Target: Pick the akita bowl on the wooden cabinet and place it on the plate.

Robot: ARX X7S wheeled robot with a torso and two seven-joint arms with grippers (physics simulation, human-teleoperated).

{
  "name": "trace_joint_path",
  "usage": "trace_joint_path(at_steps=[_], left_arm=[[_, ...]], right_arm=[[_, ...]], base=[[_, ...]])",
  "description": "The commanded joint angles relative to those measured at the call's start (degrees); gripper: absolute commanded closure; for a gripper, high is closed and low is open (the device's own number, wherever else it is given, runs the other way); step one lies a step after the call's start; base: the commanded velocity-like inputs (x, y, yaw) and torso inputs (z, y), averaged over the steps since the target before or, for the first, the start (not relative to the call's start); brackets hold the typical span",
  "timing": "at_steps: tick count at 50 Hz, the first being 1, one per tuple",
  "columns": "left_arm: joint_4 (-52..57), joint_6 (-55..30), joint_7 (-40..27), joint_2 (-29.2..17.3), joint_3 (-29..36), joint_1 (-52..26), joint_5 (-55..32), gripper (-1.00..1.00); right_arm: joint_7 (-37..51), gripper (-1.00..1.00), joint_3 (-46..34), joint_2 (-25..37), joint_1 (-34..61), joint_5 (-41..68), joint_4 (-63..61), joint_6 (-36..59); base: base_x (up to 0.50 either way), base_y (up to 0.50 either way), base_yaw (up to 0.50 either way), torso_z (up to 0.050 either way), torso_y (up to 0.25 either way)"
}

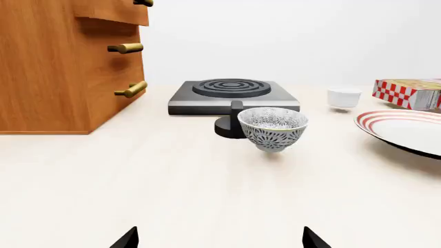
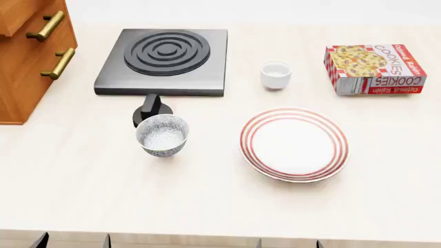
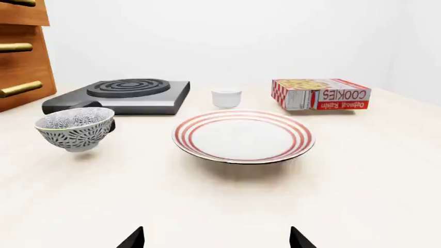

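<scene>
Table [image 2: 82, 196] scene at the outset, both arms low at the near edge. Left gripper [image 1: 220, 240] and right gripper [image 3: 218, 238] each show two dark fingertips spread wide with nothing between them, well short of every object; this reads as a resting pose before any reach.

Wooden cabinet [image 2: 20, 77] stands at the far left. Its top lies outside all three views, so the akita bowl said to sit there cannot be seen, and the robot likely has to look or reach higher to find it. Plate [image 2: 294, 144], white with red rings, lies flat and bare right of centre, within reach of the right arm, presumably as the receiving spot.

Patterned bowl [image 2: 162, 135] stands upright on the table, just in front of a dark round knob [image 2: 151, 110] at the stove [image 2: 164, 61] edge; being on the table, it is probably a distractor.

Count: one cabinet, one plate, one stove, one patterned bowl, one small white cup [image 2: 275, 75], one cookie box [image 2: 374, 68], two grippers.
</scene>
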State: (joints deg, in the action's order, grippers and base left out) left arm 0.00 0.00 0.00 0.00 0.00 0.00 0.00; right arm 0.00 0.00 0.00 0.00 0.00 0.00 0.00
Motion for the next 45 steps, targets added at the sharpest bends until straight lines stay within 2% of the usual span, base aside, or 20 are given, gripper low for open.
trace_joint_path(at_steps=[1, 19, 21, 30, 45], left_arm=[[0.2, -0.1, -1.2, -0.9, 1.0, 0.1, -0.7, -1.00], [0.1, 0.3, -4.6, -3.3, 3.3, 0.0, -3.4, -1.00], [0.9, -0.7, -2.5, -3.6, 3.2, 0.2, -6.6, -1.00], [0.4, 0.3, -4.5, -4.2, 3.9, 0.0, -6.2, -1.00], [0.7, -0.2, -5.9, -4.9, 4.8, 0.0, -7.5, -1.00]], right_arm=[[1.4, -1.00, -1.4, 0.9, 0.1, 0.3, 0.3, -0.4], [4.9, -1.00, -4.4, 3.2, 0.4, 2.3, 0.9, -0.5], [5.1, -1.00, -4.6, 3.4, 0.4, 2.6, 1.0, -0.6], [6.0, -1.00, -5.3, 4.1, 0.4, 3.4, 0.9, -0.7], [7.1, -1.00, -6.1, 5.0, 0.7, 4.9, 0.8, -0.6]], base=[[0.00, 0.00, 0.00, 0.000, 0.000], [0.00, 0.00, 0.00, 0.000, 0.000], [0.00, 0.00, 0.00, 0.000, 0.000], [0.00, 0.00, 0.00, 0.000, 0.000], [0.00, 0.00, 0.00, 0.040, 0.000]])
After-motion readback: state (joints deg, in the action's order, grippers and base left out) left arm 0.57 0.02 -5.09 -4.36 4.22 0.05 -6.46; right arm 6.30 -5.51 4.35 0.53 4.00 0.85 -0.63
